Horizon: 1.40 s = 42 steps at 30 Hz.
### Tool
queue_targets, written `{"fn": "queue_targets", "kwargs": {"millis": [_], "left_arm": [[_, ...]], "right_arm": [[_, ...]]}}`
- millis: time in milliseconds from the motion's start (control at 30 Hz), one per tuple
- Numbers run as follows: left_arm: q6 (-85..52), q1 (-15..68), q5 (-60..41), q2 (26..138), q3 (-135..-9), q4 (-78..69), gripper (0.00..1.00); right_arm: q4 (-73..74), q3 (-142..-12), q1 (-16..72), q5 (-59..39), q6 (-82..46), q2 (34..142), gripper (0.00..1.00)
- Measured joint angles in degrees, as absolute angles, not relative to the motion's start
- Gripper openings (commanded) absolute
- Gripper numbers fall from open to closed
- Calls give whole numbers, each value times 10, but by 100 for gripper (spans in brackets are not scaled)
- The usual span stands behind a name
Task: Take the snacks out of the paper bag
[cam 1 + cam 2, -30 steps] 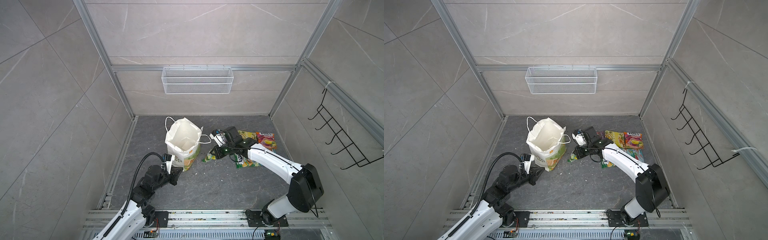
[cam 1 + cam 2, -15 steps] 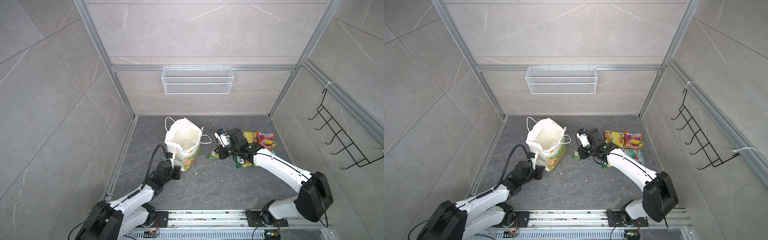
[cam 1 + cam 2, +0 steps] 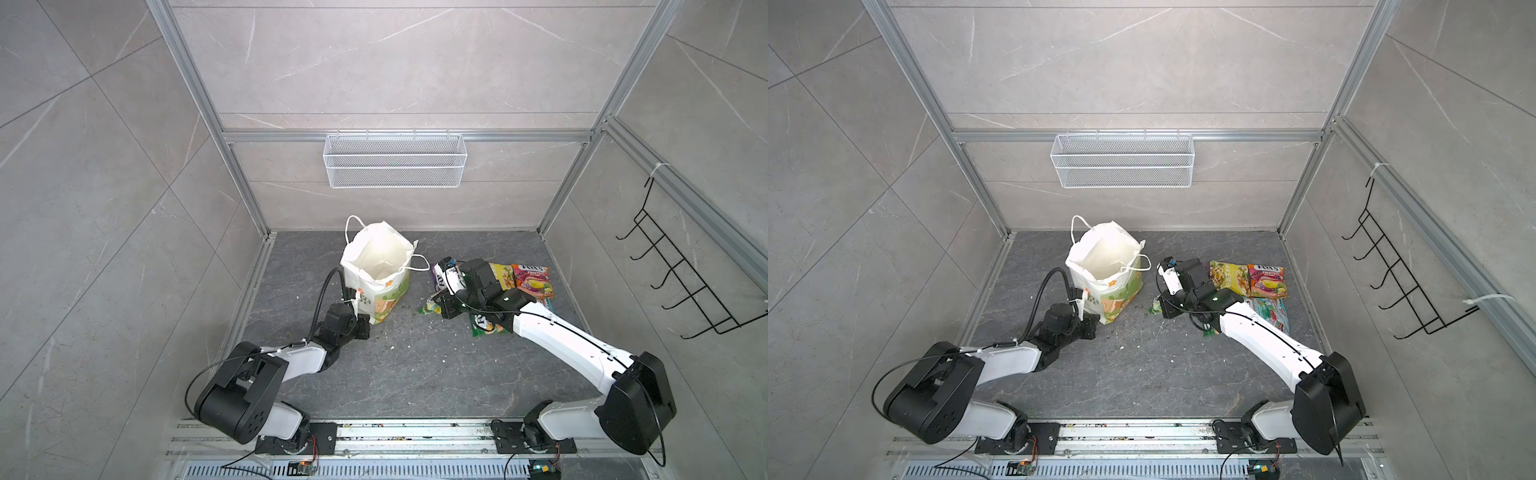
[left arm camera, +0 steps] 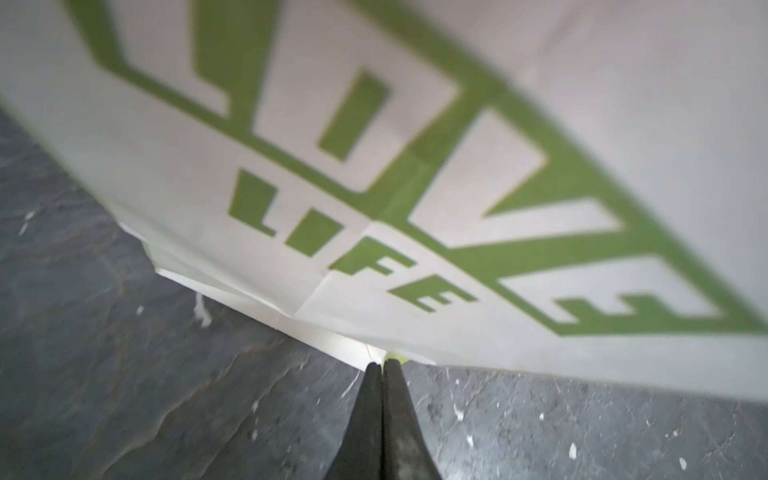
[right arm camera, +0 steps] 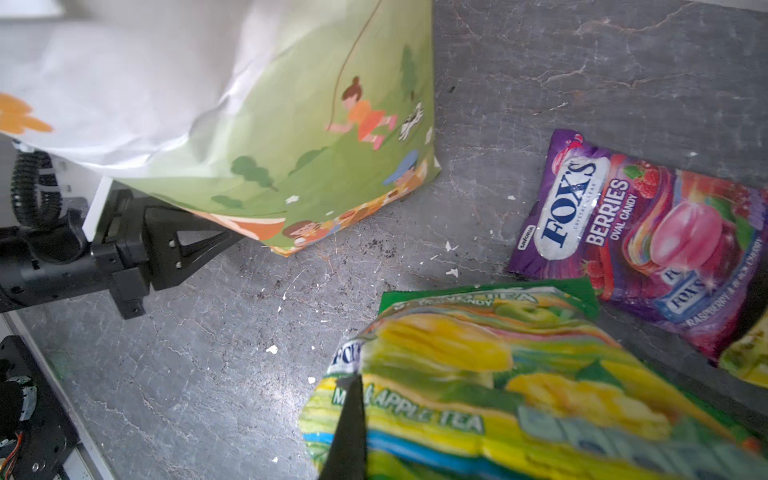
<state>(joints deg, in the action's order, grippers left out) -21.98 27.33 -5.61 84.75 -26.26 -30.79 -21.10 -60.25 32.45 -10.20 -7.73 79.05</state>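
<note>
The white paper bag (image 3: 376,266) (image 3: 1104,266) stands upright and open, and its inside shows only white paper. My left gripper (image 4: 381,365) (image 3: 365,328) is shut, with its tips against the bag's bottom corner (image 4: 374,353). To the right of the bag, my right gripper (image 5: 353,380) (image 3: 440,305) is shut on a green-yellow snack packet (image 5: 498,395) (image 3: 1156,305). Beside it lies a purple packet (image 5: 648,232). Further right on the floor lie yellow-green (image 3: 503,276), red-pink (image 3: 532,280), teal-red (image 3: 1271,311) and green-yellow (image 3: 484,326) packets.
A white wire mesh basket (image 3: 395,160) hangs on the back wall. A black hook rack (image 3: 681,282) sits on the right wall. White crumbs (image 3: 390,347) dot the grey floor. An aluminium rail (image 3: 415,432) runs along the front edge.
My left arm has folded down low and its gripper has stayed at the bag's bottom corner. The right gripper has stayed nearly in place and the green-yellow packet has shifted slightly away from the bag.
</note>
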Motion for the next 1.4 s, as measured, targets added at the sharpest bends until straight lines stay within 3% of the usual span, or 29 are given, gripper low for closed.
{"fn": "queue_targets", "kwargs": {"millis": [233, 467, 800, 933, 1033, 1200, 1267, 1400], "left_arm": [[-208, 272, -77, 936, -324, -361, 4], [-207, 257, -84, 943, -334, -375, 9], [-160, 254, -76, 674, -258, -322, 15], [-151, 254, -65, 607, -234, -296, 19], [-150, 254, -61, 578, -218, -270, 19], [-144, 254, -62, 574, -220, -234, 19], [-142, 254, -62, 577, -225, -225, 19], [-140, 254, -67, 600, -239, -223, 18]], "right_arm": [[-229, -602, 324, -103, -69, 791, 0], [-247, -602, 336, -142, -48, 799, 0], [-216, -595, 362, -243, -21, 846, 3], [-216, -592, 353, -234, -19, 867, 9], [-233, -591, 343, -208, -20, 877, 20], [-301, -610, 331, -137, -32, 885, 23], [-331, -619, 328, -107, -39, 885, 22], [-379, -630, 325, -52, -49, 885, 9]]}}
